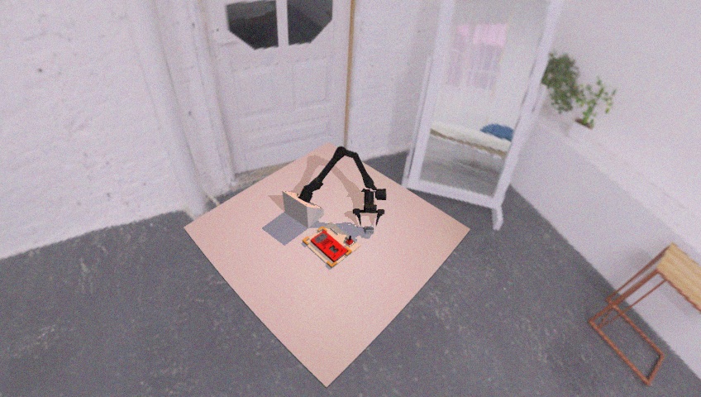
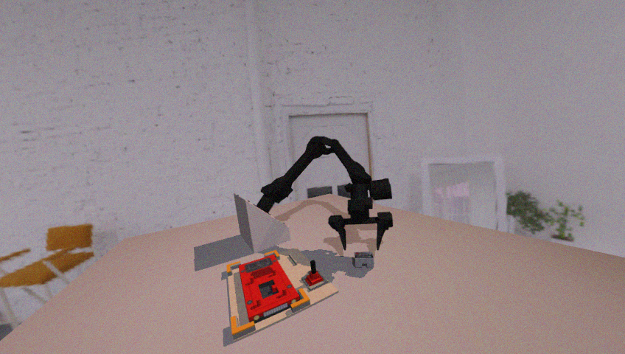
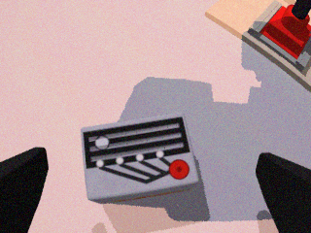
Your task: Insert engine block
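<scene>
Your black two-fingered pincer (image 1: 369, 224) (image 2: 361, 248) (image 3: 155, 162) stands wide open, its tapered fingers pointing down with nothing between them. Below its fingertips you have the small grey box-shaped engine block (image 1: 368, 230) (image 2: 363, 259) (image 3: 140, 158), resting on the pale pink counter (image 1: 324, 314) (image 2: 416, 307) (image 3: 58, 58), outside the car body. From the wrist view you see its top face: black and grey stripes, a row of pale round dots, slanting dark lines and one red disc near a corner. The block sits slightly turned relative to your fingers, and in that view it lies nearer the finger on the picture's left. The flat red car body (image 1: 329, 245) (image 2: 268, 287) lies on a light tan board (image 1: 316, 255) (image 2: 326, 292) (image 3: 228, 16) with orange corner brackets, and you can see a dark opening (image 1: 334, 249) (image 2: 268, 287) in its upper face. Between the car body and the block, on the same board, a red stepped piece with an upright black peg (image 1: 350, 241) (image 2: 312, 276) (image 3: 289, 29) sits in a grey holder. Behind the board stands a grey wedge-shaped panel (image 1: 296, 208) (image 2: 259, 228), near the lower end of your black jointed arm (image 1: 339, 157) (image 2: 302, 164).
</scene>
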Available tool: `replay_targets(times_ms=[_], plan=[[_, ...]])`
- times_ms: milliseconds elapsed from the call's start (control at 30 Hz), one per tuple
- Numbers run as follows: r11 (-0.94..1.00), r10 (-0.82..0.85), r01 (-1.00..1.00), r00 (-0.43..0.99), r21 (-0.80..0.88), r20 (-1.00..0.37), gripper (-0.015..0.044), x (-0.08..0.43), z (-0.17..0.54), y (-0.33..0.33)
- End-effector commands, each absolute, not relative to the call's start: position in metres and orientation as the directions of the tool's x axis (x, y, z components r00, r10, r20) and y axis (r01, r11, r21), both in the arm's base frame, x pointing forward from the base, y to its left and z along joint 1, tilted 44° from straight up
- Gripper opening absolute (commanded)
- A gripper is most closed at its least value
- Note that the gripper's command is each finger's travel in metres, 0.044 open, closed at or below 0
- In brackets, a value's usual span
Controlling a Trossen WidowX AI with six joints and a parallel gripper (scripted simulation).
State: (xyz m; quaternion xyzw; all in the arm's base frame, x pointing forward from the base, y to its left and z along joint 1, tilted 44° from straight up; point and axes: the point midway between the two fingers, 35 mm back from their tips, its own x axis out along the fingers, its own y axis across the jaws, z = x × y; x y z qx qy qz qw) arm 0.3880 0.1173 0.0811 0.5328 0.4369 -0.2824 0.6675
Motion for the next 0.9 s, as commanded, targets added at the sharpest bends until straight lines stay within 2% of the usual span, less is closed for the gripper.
replay_targets(times_ms=[0,433,867], plan=[[0.181,0.131,0.884,0.412,0.431,-0.902,0.044,0.391,0.077,0.115],[-0.126,0.292,0.963,0.266,0.238,-0.919,0.044,0.393,0.072,0.109],[-0.388,0.463,0.921,0.153,-0.044,-0.873,0.044,0.396,0.076,0.101]])
